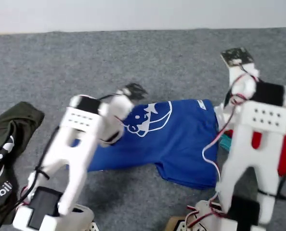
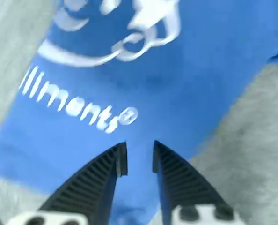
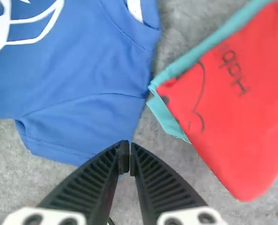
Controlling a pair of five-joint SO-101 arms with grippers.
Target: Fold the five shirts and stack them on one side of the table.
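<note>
Blue cotton T-shirt with white round print (image 1: 176,139): folded in half lengthwise, front up, slightly creased, centre of high view. Dark green shirt with white lettering (image 1: 10,130): crumpled, left edge. Folded red shirt with dark print (image 3: 232,117): atop teal garment (image 3: 195,52), right edge, just beside blue sleeve.

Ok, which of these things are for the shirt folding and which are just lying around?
For the job: blue shirt, dark green shirt, red shirt, teal shirt beneath it.
Not part of it: grey table cover, wires on the arms.
</note>
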